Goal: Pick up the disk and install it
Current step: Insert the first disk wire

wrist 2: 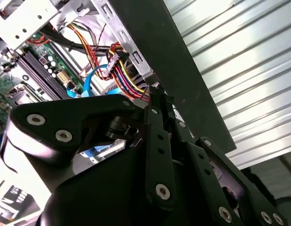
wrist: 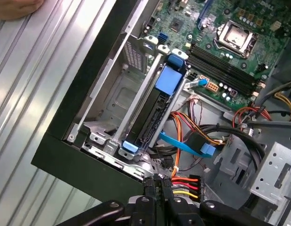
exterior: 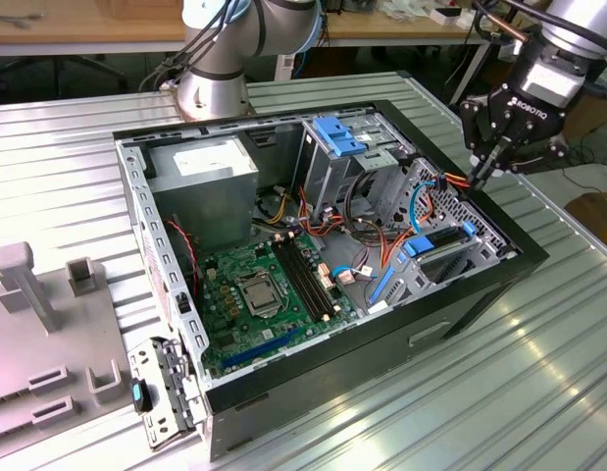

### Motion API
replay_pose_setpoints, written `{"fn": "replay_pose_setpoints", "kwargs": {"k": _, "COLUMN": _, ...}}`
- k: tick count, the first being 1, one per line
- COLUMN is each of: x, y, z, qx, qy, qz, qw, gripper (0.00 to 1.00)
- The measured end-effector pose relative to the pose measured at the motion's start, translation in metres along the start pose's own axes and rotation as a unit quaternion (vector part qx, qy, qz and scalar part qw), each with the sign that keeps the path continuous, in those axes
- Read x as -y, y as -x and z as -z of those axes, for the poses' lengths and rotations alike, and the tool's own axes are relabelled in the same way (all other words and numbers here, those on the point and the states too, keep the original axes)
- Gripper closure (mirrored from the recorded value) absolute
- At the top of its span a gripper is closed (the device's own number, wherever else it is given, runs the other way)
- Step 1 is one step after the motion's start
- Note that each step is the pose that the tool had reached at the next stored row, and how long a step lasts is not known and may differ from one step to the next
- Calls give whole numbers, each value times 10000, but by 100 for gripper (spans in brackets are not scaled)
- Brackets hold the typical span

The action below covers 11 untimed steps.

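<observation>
Disk (wrist: 152, 113): dark grey drive in a blue carrier, standing on edge in the drive bay at the corner of the open computer case (exterior: 480, 294). One blue end tab points toward the motherboard (exterior: 259, 294), the other toward the case's black outer wall. In the exterior view the disk (exterior: 440, 243) lies in the bay on the view's right side of the case, between two blue tabs. Nothing grips it.

Gripper (exterior: 482, 169): hangs above the case rim on the exterior view's right, just past the disk bay. Jaws narrow, tips pinched nearly together, a cable bundle caught between them. In the first wrist view the gripper (wrist: 157, 186) holds a red, orange and yellow cable bundle (wrist: 185, 181). The second wrist view shows the gripper (wrist 2: 157, 96) holding the same coloured wires.

A flat blue cable (wrist: 183, 143) runs just beside the disk. The power supply (exterior: 205, 177) fills the far corner, and a ridged blue plate (exterior: 337, 132) tops the upper cage.

The case rests on a ribbed metal table (exterior: 538, 373). Grey fixtures (exterior: 28, 280) stand on the exterior view's left. A person's hand (wrist: 13, 7) rests on the table, well apart from the case.
</observation>
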State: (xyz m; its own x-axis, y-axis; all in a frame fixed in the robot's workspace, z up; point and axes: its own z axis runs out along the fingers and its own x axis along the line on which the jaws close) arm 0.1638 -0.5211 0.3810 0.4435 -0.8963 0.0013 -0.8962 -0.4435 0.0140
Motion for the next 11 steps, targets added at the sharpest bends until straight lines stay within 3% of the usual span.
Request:
{"fn": "replay_pose_setpoints", "kwargs": {"k": 6, "x": 0, "y": 0, "z": -1, "qx": 5, "qy": 0, "qz": -367, "qw": 9993, "gripper": 84}}
{"fn": "replay_pose_setpoints", "kwargs": {"k": 11, "x": -3, "y": 1, "z": -2, "qx": 11, "qy": 1, "qz": -807, "qw": 9967, "gripper": 84}}
